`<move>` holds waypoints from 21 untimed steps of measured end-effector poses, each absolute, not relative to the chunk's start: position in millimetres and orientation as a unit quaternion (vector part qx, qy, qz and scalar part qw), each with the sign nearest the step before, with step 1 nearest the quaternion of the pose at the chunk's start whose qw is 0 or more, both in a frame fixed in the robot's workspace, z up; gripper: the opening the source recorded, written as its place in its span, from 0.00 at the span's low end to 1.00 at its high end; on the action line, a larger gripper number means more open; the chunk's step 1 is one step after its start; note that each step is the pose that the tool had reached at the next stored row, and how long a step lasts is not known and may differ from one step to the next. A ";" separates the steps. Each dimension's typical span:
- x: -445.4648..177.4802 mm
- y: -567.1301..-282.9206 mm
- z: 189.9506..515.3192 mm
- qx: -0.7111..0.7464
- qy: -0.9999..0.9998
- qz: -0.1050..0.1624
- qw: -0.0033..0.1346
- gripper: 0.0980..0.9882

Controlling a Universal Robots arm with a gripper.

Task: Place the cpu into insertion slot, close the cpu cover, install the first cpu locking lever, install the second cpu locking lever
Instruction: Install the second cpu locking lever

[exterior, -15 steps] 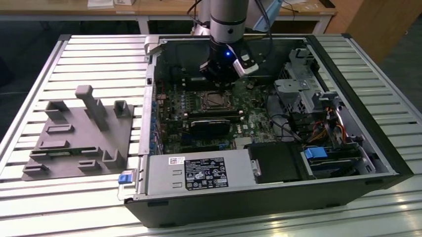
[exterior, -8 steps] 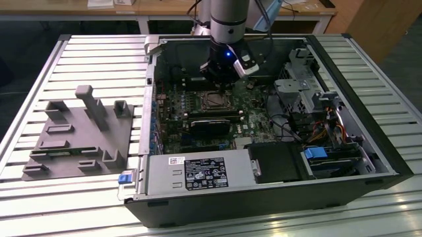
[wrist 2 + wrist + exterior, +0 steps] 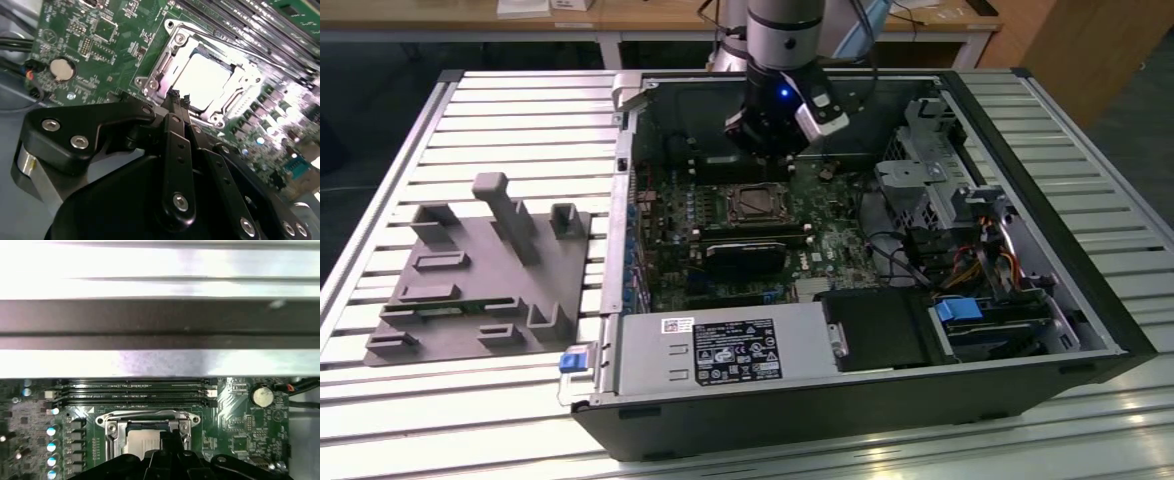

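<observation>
One black pincer [image 3: 176, 97], tips pressed together, above silver square cpu [image 3: 202, 82] under metal cpu cover [image 3: 165, 62].

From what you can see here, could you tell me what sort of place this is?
Probably a robotics lab or assembly test bench: an open computer case lies on a slatted metal table, a grey fixture sits beside it, and wooden desks stand behind.

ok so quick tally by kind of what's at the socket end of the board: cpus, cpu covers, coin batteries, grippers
cpu: 1
cpu cover: 1
coin battery: 1
gripper: 1
total: 4
</observation>
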State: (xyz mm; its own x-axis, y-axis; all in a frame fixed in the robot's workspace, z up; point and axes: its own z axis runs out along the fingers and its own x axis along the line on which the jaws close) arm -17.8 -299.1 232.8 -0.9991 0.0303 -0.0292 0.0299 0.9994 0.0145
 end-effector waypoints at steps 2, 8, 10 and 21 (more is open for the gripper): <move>-17.8 -299.1 240.4 0.015 1.000 0.007 0.015 0.01; -17.8 -301.7 247.1 0.015 1.000 0.007 0.015 0.01; -18.1 -305.1 247.1 0.015 1.000 0.007 0.015 0.01; -18.9 -328.6 246.8 0.015 1.000 0.020 0.013 0.01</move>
State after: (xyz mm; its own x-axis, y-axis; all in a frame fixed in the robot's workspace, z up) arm -18.9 -328.6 246.8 -0.9992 0.0310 -0.0254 0.0299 0.9987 0.0402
